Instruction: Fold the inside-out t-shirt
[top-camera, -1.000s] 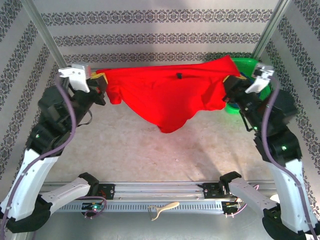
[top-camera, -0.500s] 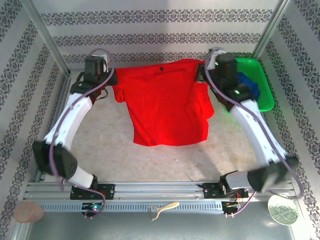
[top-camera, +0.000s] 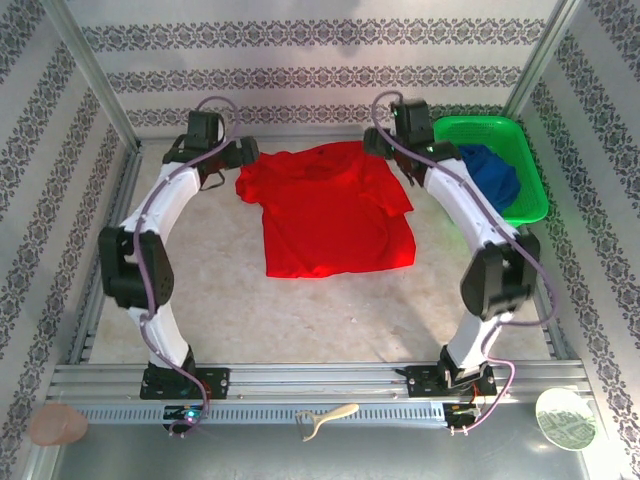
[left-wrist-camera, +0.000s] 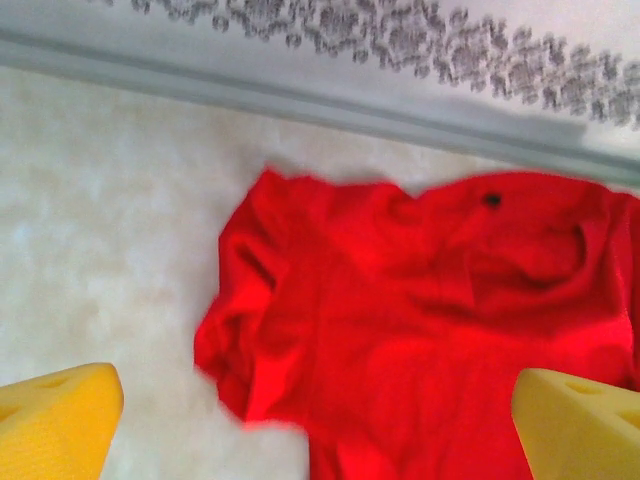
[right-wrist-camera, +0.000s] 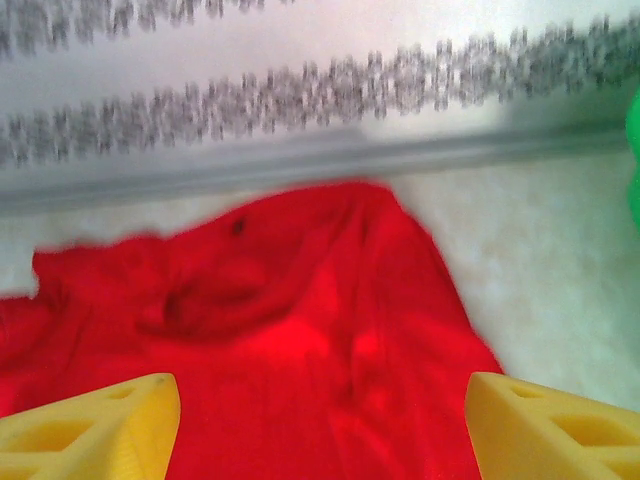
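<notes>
**Tabletop (top-camera: 300, 310) takes the shirt as both claws let go**

Spread plain side up near the table's far edge, the inside-out t-shirt (top-camera: 330, 215) lies flat, its collar end farthest from the arms. The left gripper (left-wrist-camera: 318, 430) and right gripper (right-wrist-camera: 320, 430) hang over its far corners with jaws wide apart, gripping nothing. A second ago both were clamped on the shoulders, stretching the cloth in mid-air; half a second ago it was coming down. Laying-out looks finished, so folding can start, though the left sleeve sits rumpled.

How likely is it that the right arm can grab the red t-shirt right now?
Probably yes: the right gripper hangs open beside the far shoulder of the t-shirt, with nothing between them.
</notes>
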